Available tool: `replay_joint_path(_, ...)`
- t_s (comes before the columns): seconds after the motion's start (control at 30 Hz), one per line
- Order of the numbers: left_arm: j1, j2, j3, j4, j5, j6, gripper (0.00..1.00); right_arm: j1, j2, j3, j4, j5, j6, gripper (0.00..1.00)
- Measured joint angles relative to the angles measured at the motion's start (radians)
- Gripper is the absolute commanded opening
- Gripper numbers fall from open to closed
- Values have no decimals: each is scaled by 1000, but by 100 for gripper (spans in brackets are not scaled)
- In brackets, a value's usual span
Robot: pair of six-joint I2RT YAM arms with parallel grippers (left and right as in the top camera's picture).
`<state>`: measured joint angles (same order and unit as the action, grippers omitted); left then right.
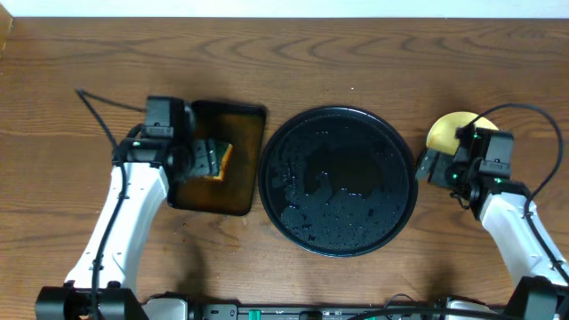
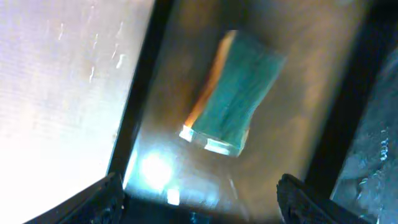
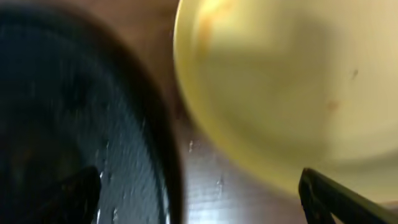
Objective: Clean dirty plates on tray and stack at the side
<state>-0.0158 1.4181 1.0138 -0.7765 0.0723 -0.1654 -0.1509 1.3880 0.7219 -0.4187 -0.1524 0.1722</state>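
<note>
I see left gripper (image 2: pixel 200 186) spread wide, empty, above green sponge (image 2: pixel 233 93) in brown tray (image 1: pixel 240 133) | right gripper (image 3: pixel 198 180) parted, holding nothing, over yellow plate (image 3: pixel 292 93) beside wet black tray (image 1: pixel 340 110) (specks show in wrist view).

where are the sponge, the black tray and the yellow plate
sponge (image 2: pixel 233 93): left wrist view, middle of its green face
black tray (image 1: pixel 338 182): overhead view, bare wet middle
yellow plate (image 3: pixel 292 81): right wrist view, its centre
</note>
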Motion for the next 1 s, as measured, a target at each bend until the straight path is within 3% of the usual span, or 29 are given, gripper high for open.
replay_joint_path(0.23, 31, -69, -1, -78, 0, -13, 80, 6, -74, 81, -192, -10, -20, 99)
replay_joint_path(0.73, 20, -620, -209, -1, 80, 82, 80, 18, -652, -83, -226, 64, -48, 99)
replay_joint_path(1.0, 20, -669, -221, -1, 87, 89, 80, 18, -688, -96, -277, 75, -51, 99)
